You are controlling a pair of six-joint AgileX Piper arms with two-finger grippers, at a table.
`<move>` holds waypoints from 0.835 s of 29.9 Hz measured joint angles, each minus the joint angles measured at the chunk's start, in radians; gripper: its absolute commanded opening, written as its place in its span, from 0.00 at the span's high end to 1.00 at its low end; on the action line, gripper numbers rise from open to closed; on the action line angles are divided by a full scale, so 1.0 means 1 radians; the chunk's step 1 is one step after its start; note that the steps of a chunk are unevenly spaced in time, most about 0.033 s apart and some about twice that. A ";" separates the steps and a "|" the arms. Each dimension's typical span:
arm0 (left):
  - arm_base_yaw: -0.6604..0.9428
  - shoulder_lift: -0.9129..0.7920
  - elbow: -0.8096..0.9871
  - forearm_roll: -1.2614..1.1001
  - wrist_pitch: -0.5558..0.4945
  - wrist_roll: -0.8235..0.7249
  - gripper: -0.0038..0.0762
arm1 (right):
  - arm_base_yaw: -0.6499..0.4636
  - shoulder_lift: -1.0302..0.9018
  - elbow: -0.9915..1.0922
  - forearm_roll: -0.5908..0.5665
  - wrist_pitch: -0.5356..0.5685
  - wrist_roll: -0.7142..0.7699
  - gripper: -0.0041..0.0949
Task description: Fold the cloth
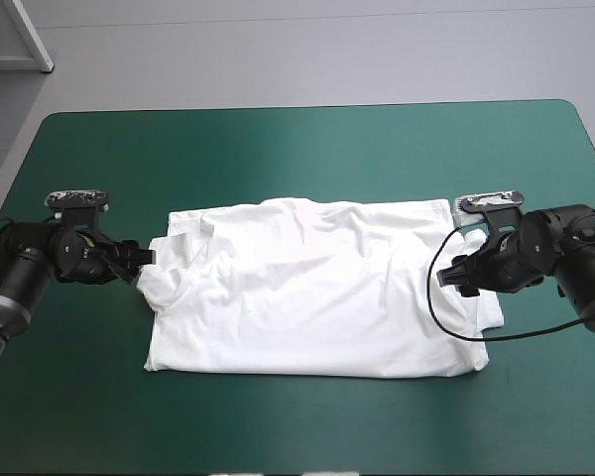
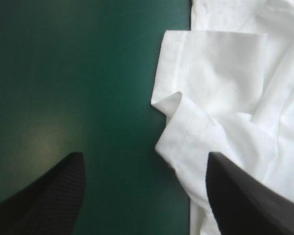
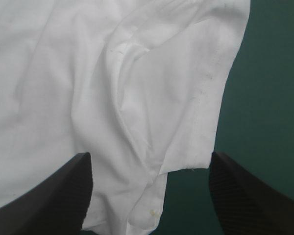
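Note:
The white T-shirt (image 1: 312, 288) lies spread across the middle of the teal-green table, folded in at both sides, with wrinkles. My left gripper (image 1: 147, 260) is raised above the shirt's left edge and open. In the left wrist view the left gripper (image 2: 144, 164) straddles a folded sleeve hem (image 2: 186, 127), one finger over the cloth and the other over bare cover. My right gripper (image 1: 454, 273) is at the shirt's right edge, also open. In the right wrist view the right gripper (image 3: 149, 164) has the right sleeve's hemmed edge (image 3: 206, 93) lying between and ahead of its fingers.
Bare teal-green cover (image 1: 307, 149) surrounds the shirt on all sides, widest toward the left and right edges. A white cabinet corner (image 1: 15, 40) stands beyond the table's far left.

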 measured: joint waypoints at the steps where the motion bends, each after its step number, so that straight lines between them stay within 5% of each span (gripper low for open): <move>1: 0.009 0.024 0.010 -0.018 -0.022 0.004 0.32 | 0.000 0.000 0.000 0.000 0.002 0.000 0.33; 6: 0.016 0.150 0.022 -0.068 -0.111 0.020 0.33 | 0.000 0.000 -0.001 0.000 0.002 0.000 0.33; 14: 0.017 0.315 0.018 -0.093 -0.185 0.027 0.47 | 0.000 0.000 -0.001 -0.001 0.017 0.000 0.33; 25: 0.019 0.340 0.005 -0.237 -0.180 0.158 0.93 | 0.000 0.000 -0.001 -0.009 0.017 0.000 0.35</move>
